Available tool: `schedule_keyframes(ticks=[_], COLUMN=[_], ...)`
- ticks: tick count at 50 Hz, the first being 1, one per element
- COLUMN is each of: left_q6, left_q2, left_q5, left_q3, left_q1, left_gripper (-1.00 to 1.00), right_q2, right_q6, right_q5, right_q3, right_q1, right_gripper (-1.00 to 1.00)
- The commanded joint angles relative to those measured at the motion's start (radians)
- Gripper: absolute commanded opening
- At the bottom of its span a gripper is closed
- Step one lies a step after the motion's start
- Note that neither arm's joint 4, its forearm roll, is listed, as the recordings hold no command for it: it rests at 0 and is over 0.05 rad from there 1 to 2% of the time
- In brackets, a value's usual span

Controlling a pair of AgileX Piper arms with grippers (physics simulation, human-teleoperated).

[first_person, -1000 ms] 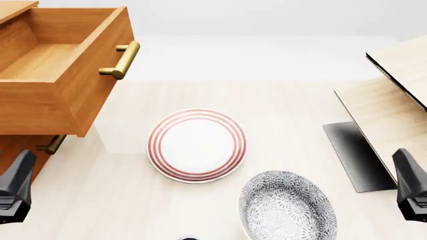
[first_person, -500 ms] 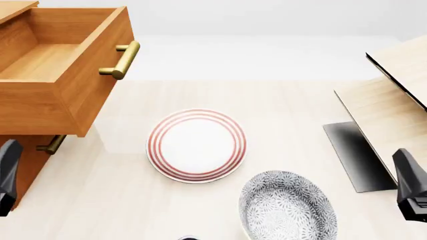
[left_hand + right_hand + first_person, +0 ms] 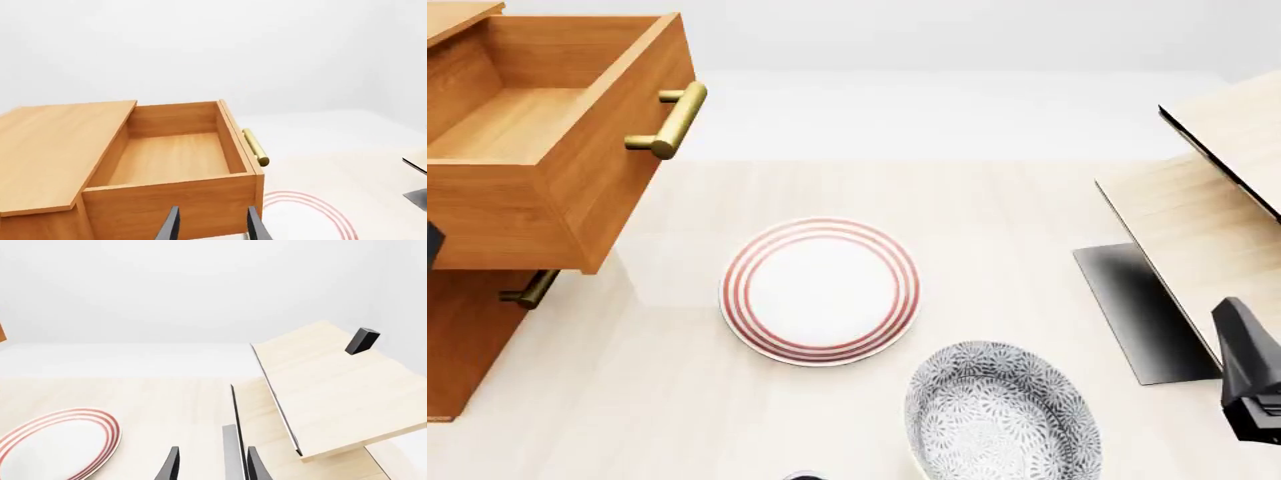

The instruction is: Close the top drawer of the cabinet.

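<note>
the left gripper (image 3: 211, 227), fingers apart and empty, faces the orange-brown wooden top drawer (image 3: 170, 197); pushing its side, perhaps, would jam it.

Light bright & even, diffuse, no glare I can spot. Renders sharp edge to edge, no blur/distortion. No shadow under drawer (image 3: 554, 150) on table (image 3: 988, 200); darker patch beneath pale board (image 3: 1214, 240).
</note>
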Motion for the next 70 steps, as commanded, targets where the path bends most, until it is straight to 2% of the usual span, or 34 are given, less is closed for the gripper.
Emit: schedule_keyframes(ticks=[1,15,30,57,70], left_q6=[0.02,0.082,0.114,0.152,0.207], left_q2=[0.108,0.232,0.333,0.475,0.605], left_q5=[-0.023,-0.072,-0.116,-0.176,-0.261], left_q3=[-0.104,-0.219,-0.306,-0.397,-0.436], left_q1=[-0.09,-0.159,-0.208,-0.262,-0.348], left_gripper=[1.0,1.0,1.0,1.0,1.0], right_q2=[-0.001,0.0,0.0,0.0,0.0], right_q6=[0.0,0.0,0.0,0.0,0.0], right_q5=[0.001,0.0,0.0,0.0,0.0], right_q3=[0.0,0.0,0.0,0.0,0.0], right_q1=[0.0,0.0,0.0,0.0,0.0], right_gripper=[1.0,1.0,1.0,1.0,1.0])
